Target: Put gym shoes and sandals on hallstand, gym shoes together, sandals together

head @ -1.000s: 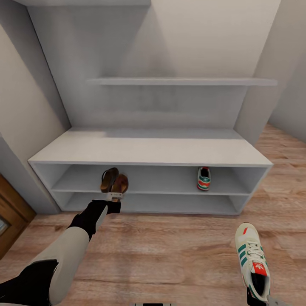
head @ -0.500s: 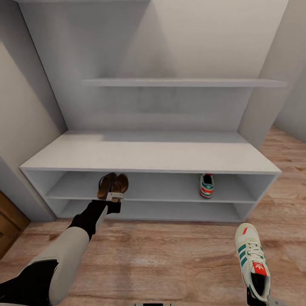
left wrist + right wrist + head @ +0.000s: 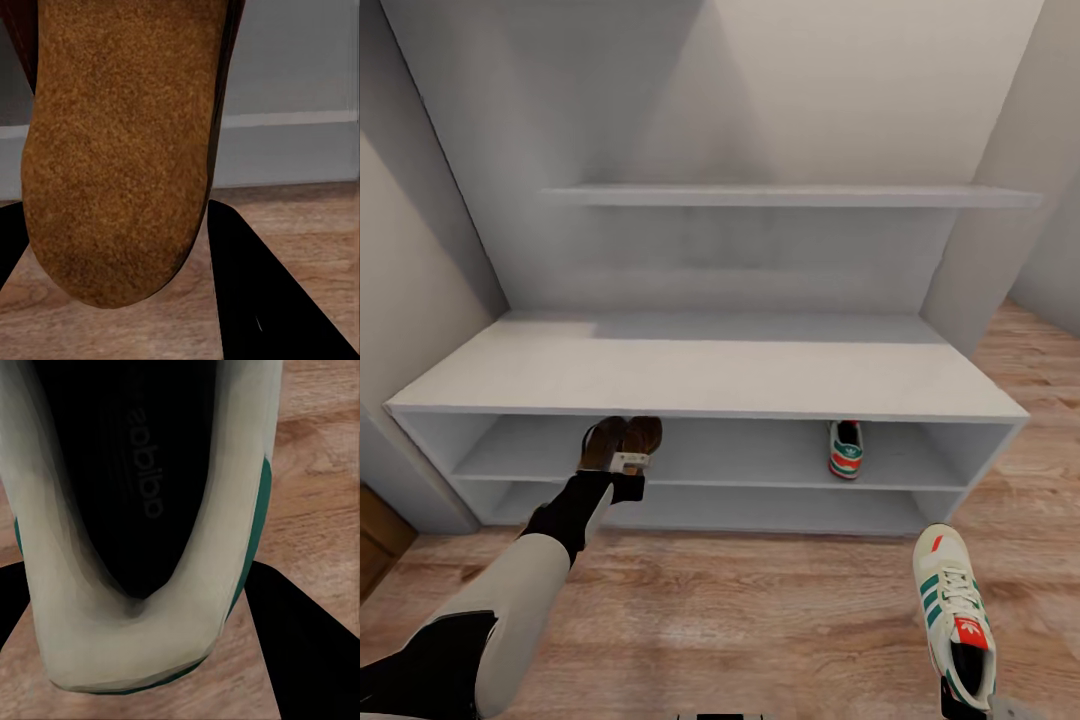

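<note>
Two shoes held before the grey rack (image 3: 700,375).
Left gripper (image 3: 628,464) grips a sandal (image 3: 642,436); right, apparently, a sneaker (image 3: 954,612) over plank floor (image 3: 760,620).

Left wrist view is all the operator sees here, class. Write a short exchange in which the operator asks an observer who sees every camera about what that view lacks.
Operator: I see one sandal's sole in my gripper. Where is the other sandal?
Observer: The second sandal lies on the upper open shelf of the hallstand, close beside the held sandal.
Operator: What about the right gripper?
Observer: The right gripper is shut on a gym shoe at its heel, over the floor.
</note>
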